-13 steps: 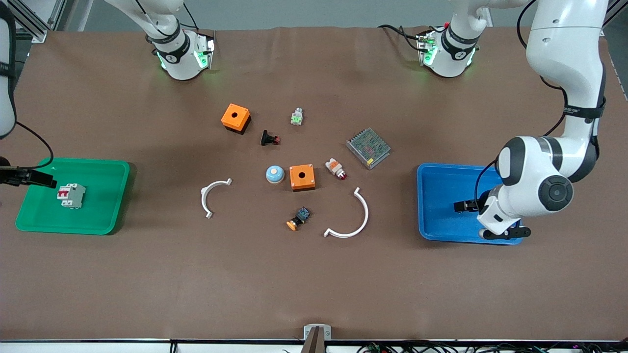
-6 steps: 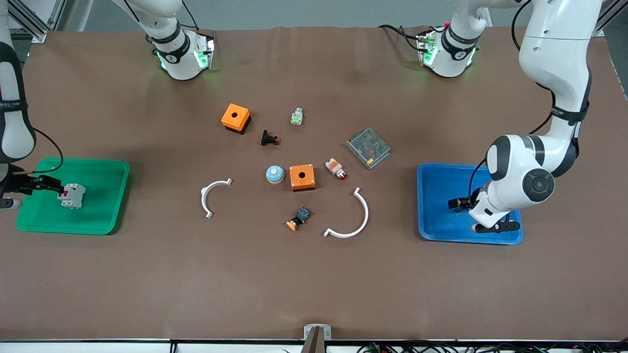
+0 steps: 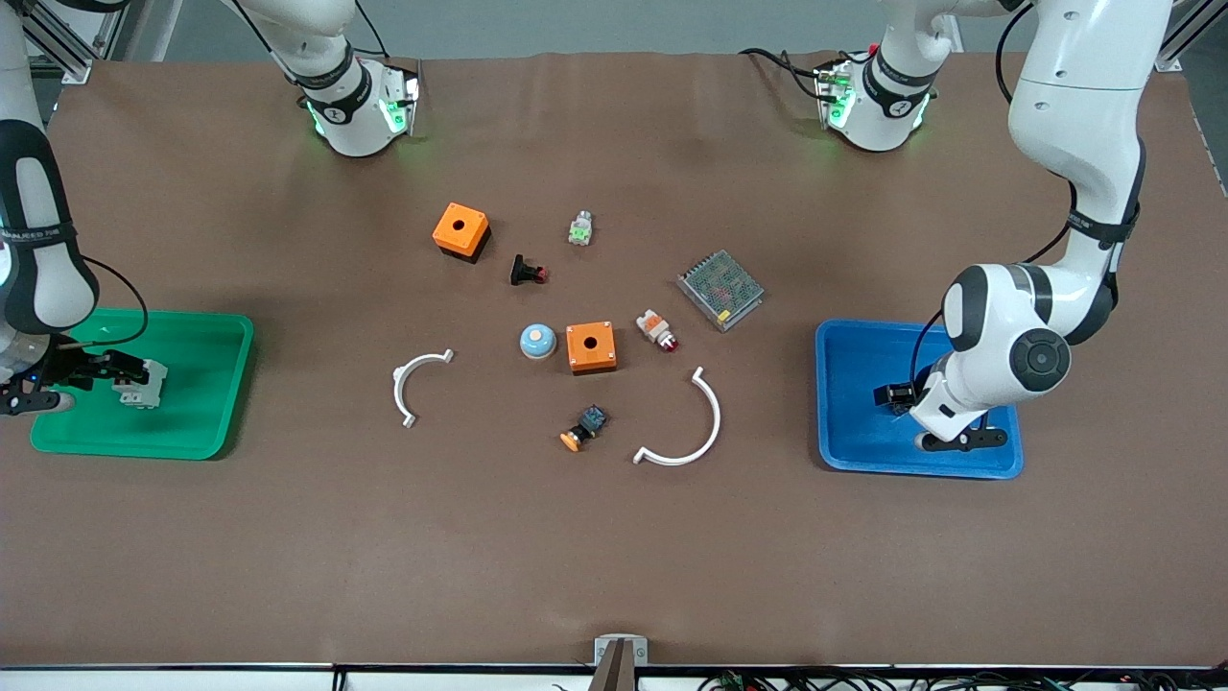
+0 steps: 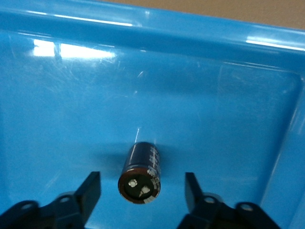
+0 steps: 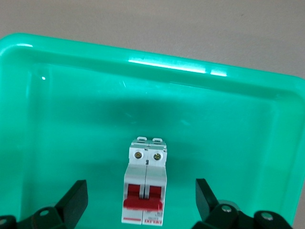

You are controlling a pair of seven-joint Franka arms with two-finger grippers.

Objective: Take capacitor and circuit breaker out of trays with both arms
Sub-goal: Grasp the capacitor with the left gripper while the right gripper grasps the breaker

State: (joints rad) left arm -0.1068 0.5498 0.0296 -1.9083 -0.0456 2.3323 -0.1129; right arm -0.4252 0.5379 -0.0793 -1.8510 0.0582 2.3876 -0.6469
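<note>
The blue tray [image 4: 157,43] is showing glossy, finely scratched plastic, and the green tray [image 5: 157,71] is shining likewise. The capacitor [image 4: 141,171] is wearing a glossy dark sleeve. The breaker [image 5: 144,190] is looking like matt plastic. The bench [image 3: 614,557] is looking matt brown.

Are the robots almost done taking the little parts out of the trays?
Not yet. Nothing is out: the capacitor still lies in the blue tray, the circuit breaker in the green tray. Right now the left hand sits open around the capacitor, the right hand open around the breaker. Gripping, lifting and setting both on the table is left.
</note>
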